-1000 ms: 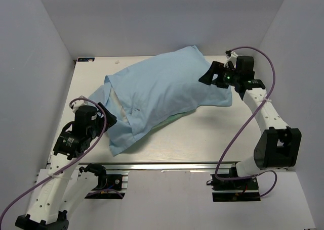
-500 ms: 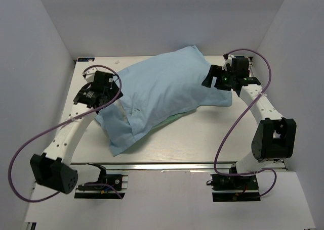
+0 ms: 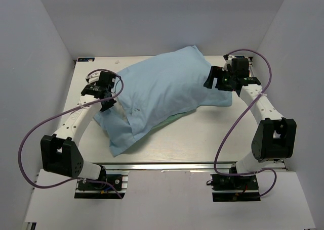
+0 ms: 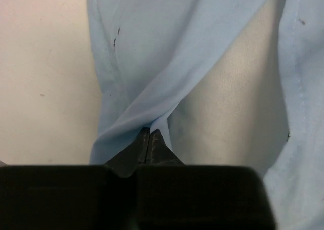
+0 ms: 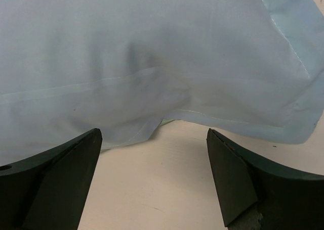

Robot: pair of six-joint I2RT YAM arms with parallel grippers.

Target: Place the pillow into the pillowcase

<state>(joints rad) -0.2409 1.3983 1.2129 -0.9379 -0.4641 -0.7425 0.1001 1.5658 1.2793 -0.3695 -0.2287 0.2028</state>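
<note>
Across the middle of the tabletop (image 3: 202, 139), top view: the pillowcase (image 3: 167, 91) lies plain light-blue side up, swollen and full, on a diagonal from the near-left area toward the far-right corner; a sliver of its green face shows along its near edge. The left gripper (image 3: 108, 99) sits at the case's left end, near the left edge of the tabletop, and the right gripper (image 3: 215, 81) sits at the case's right end, toward the far-right corner. Left wrist view: the two dark fingers (image 4: 152, 149) are pressed together with a gathered fold of blue pillowcase fabric pinched between their tips; the cloth fans upward from that pinch. To the right of the fold, the pillow (image 4: 228, 103) appears as an off-white surface framed between two blue layers, inside the case's open end. Right wrist view: the fingers (image 5: 55, 174) stand wide apart and hold nothing; bare tabletop lies between them, and the blue hem of the pillowcase hangs just beyond their tips.
</note>
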